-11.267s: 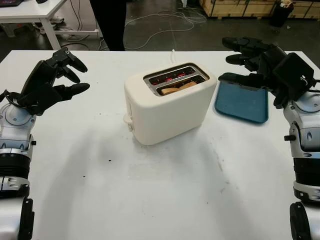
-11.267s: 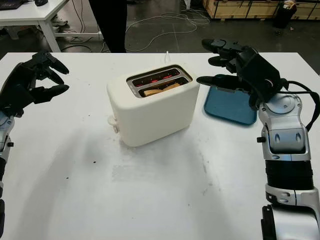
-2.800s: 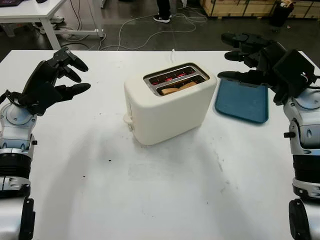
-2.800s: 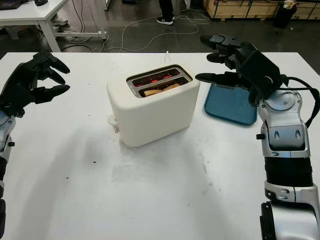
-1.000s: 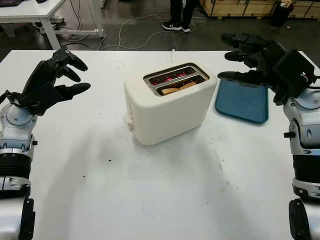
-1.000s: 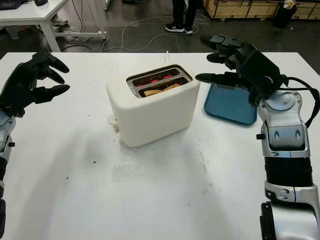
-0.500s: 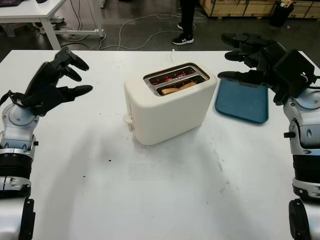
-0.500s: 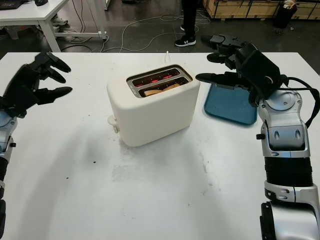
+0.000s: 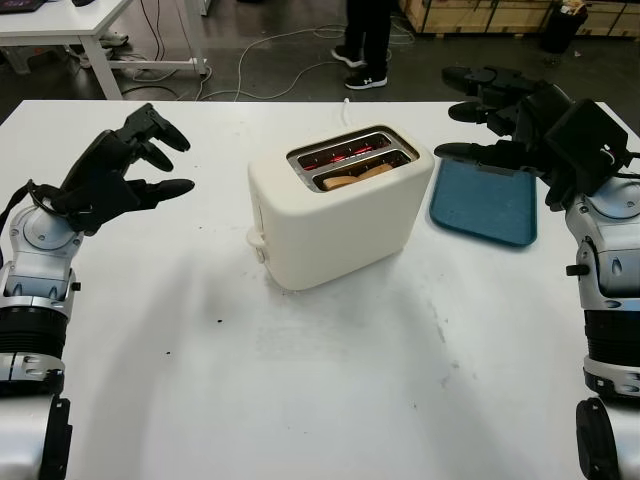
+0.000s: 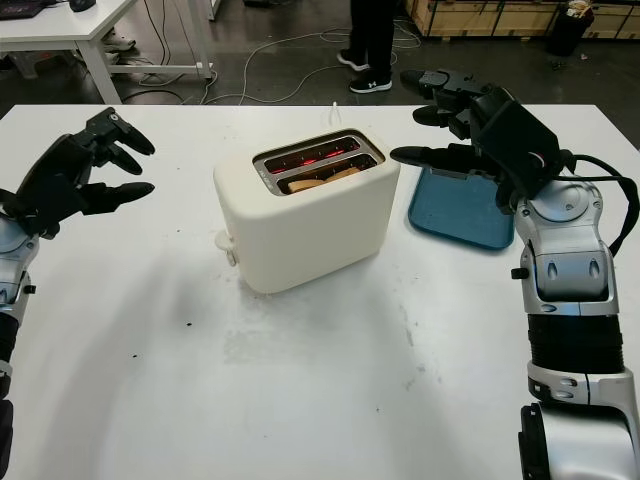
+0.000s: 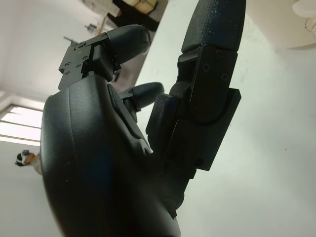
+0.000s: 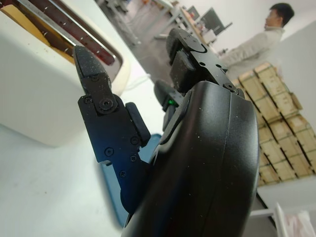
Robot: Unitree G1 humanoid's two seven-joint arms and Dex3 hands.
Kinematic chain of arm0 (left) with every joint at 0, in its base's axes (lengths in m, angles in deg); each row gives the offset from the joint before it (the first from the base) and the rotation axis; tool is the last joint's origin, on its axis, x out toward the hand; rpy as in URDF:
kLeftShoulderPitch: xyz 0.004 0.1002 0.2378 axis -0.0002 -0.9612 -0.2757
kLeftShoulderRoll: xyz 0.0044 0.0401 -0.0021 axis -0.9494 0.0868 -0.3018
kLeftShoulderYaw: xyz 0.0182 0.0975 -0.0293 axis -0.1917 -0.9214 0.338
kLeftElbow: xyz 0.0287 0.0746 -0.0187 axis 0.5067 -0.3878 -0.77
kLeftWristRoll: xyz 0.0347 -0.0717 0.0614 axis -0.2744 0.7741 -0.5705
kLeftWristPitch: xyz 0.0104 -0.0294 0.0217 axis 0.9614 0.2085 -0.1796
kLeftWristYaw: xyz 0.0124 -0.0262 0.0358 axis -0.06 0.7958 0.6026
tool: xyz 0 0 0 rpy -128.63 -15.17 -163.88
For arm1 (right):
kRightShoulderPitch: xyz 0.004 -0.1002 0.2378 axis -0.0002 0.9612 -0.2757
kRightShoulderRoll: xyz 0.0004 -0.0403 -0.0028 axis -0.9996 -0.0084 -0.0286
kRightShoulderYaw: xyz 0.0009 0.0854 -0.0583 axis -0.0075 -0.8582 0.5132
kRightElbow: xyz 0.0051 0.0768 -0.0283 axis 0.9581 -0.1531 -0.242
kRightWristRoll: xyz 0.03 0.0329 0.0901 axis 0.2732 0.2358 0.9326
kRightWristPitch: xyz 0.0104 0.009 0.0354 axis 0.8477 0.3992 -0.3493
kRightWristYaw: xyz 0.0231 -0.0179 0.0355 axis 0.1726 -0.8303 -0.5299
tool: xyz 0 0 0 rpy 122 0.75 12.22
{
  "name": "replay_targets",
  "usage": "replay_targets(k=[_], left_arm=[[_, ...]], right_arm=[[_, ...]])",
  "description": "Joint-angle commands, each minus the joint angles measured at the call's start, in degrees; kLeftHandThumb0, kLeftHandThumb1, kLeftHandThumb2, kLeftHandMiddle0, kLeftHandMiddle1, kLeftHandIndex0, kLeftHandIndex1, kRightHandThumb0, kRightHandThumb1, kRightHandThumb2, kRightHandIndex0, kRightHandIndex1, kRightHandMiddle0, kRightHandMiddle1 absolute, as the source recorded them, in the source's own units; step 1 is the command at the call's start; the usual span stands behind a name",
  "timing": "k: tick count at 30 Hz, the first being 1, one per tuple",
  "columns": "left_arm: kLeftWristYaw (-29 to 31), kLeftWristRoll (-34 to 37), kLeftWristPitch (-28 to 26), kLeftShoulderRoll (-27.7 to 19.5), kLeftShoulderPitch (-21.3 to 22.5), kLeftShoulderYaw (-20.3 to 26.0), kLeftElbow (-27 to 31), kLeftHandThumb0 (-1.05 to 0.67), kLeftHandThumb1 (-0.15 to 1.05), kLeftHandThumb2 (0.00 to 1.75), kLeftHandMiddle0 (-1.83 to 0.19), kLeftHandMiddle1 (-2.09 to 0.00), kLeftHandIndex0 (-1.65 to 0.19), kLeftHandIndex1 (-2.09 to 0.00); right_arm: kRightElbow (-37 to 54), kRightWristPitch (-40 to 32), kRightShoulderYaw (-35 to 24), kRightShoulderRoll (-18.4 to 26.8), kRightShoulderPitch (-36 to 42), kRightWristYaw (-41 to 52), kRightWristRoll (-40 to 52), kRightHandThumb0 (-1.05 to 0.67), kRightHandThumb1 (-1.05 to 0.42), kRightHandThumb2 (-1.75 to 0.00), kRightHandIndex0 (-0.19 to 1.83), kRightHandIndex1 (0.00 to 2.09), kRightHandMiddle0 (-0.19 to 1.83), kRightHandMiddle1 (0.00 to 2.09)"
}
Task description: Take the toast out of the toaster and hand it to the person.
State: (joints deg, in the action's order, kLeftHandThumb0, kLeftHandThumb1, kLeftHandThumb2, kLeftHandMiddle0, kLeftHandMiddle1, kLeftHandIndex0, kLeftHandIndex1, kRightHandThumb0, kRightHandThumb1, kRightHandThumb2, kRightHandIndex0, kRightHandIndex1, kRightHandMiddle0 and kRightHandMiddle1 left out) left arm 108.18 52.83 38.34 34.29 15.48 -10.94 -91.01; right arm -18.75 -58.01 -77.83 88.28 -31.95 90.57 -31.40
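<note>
A cream two-slot toaster (image 9: 340,215) stands mid-table. A slice of toast (image 9: 358,176) sits low in its nearer slot, and the far slot glows red. My left hand (image 9: 168,160) hovers open above the table, well to the left of the toaster and apart from it. My right hand (image 9: 455,115) is open and raised just right of the toaster's top, over the far end of a blue tray (image 9: 492,208). In the right wrist view the toaster (image 12: 34,94) lies just past my fingers (image 12: 101,106). A person's legs (image 9: 364,35) are on the floor beyond the table's far edge.
The white table (image 9: 320,380) has bare surface in front of the toaster. The toaster's cord (image 9: 347,103) runs off the far edge. Another white table (image 9: 60,25) stands at the back left, with cables on the floor. A person (image 12: 256,42) stands near stacked boxes in the right wrist view.
My left hand has drifted right and slightly forward toward the toaster. The person's legs have shifted behind the table. My right hand and the toast are unmoved.
</note>
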Motion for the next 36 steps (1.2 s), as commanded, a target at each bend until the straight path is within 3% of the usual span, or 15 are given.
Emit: replay_targets(k=[1, 36], left_arm=[[0.7, 1.2, 1.0, 0.4, 1.4, -0.3, -0.4, -1.05, 0.92, 0.15, 0.0, -1.65, 0.0, -1.55], [1.3, 2.1, 1.5, 0.0, 1.5, 0.6, -1.0, -1.05, 0.92, 0.16, 0.0, -1.64, 0.0, -1.54]], right_arm=[[-0.2, 0.2, -0.2, -0.4, 0.1, -0.5, 0.5, -0.36, -0.74, 0.0, 0.08, 0.81, 0.48, 0.02], [0.6, -0.5, 0.3, 0.0, -0.4, -0.7, 0.0, -0.36, -0.73, 0.0, 0.09, 0.83, 0.49, 0.02]])
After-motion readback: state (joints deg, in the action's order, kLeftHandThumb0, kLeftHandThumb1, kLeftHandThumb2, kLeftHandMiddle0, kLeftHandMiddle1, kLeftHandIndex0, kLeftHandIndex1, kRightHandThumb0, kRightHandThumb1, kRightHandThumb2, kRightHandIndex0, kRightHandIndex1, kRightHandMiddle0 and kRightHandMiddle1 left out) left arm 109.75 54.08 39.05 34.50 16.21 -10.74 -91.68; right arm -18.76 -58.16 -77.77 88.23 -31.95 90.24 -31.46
